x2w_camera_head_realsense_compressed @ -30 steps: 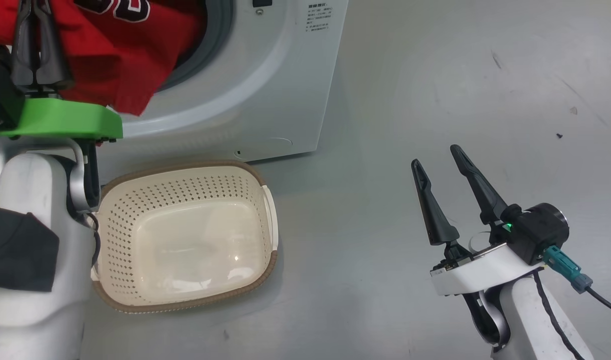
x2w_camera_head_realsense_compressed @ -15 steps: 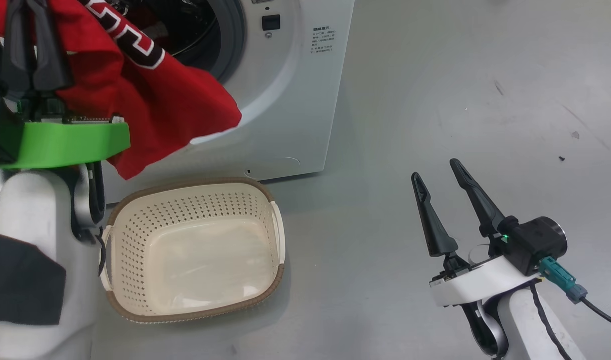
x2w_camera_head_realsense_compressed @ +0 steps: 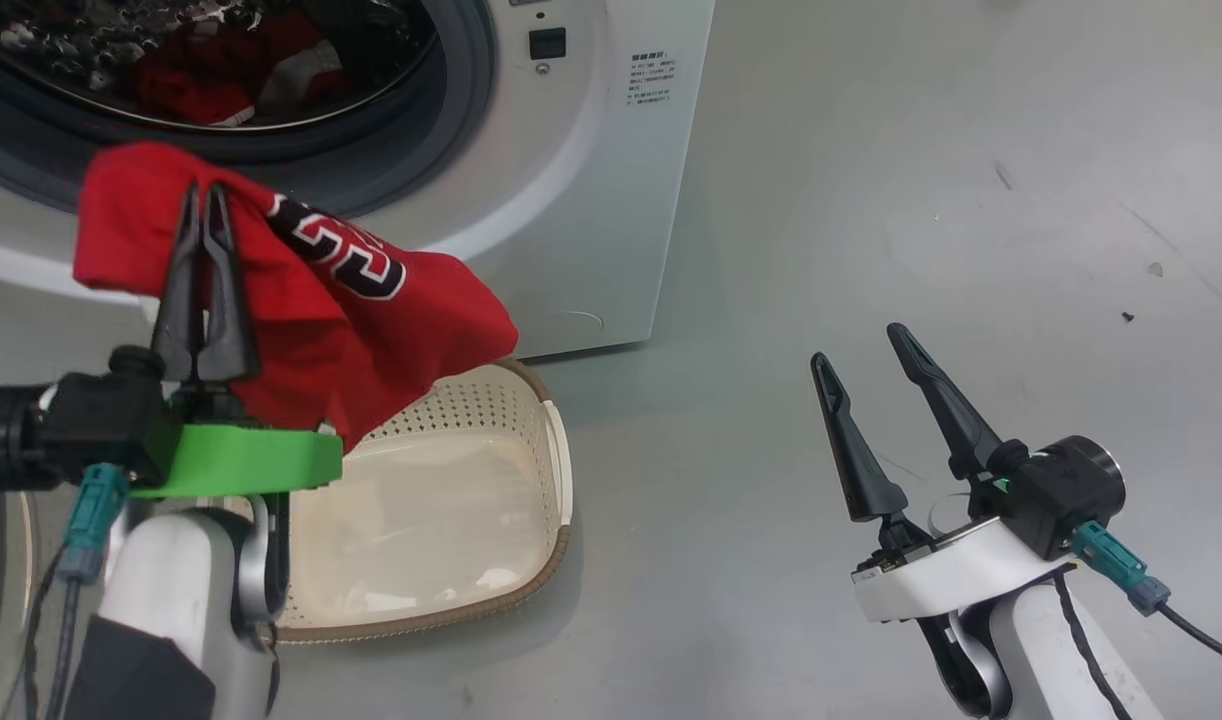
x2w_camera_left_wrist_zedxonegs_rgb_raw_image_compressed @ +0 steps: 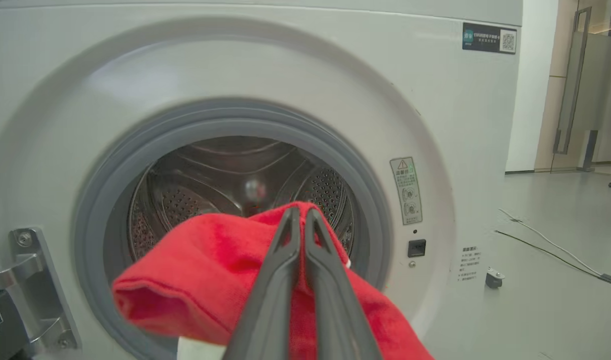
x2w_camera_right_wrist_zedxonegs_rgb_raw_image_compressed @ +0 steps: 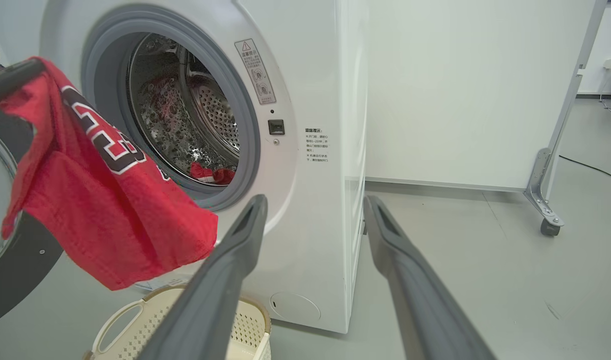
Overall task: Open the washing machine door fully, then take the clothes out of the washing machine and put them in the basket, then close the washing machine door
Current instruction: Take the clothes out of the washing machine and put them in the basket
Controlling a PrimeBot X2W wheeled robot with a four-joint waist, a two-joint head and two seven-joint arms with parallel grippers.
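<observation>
Red clothes point(x2w_camera_head_realsense_compressed: 311, 330) in closed left gripper point(x2w_camera_head_realsense_compressed: 203, 190) above the basket point(x2w_camera_head_realsense_compressed: 491, 410); right gripper point(x2w_camera_head_realsense_compressed: 858, 343) wide open, empty

Cannot see the left half of the basket point(x2w_camera_head_realsense_compressed: 559, 470), covered by the clothes point(x2w_camera_head_realsense_compressed: 371, 330) and the left arm point(x2w_camera_head_realsense_compressed: 171, 580). Cannot read the small print on the washing machine point(x2w_camera_head_realsense_compressed: 591, 200). Can tell that the red deep in the drum point(x2w_camera_right_wrist_zedxonegs_rgb_raw_image_compressed: 210, 110) is cloth. Lose most of the washing machine door point(x2w_camera_right_wrist_zedxonegs_rgb_raw_image_compressed: 20, 280) past the right wrist view's left edge and behind the clothes.
</observation>
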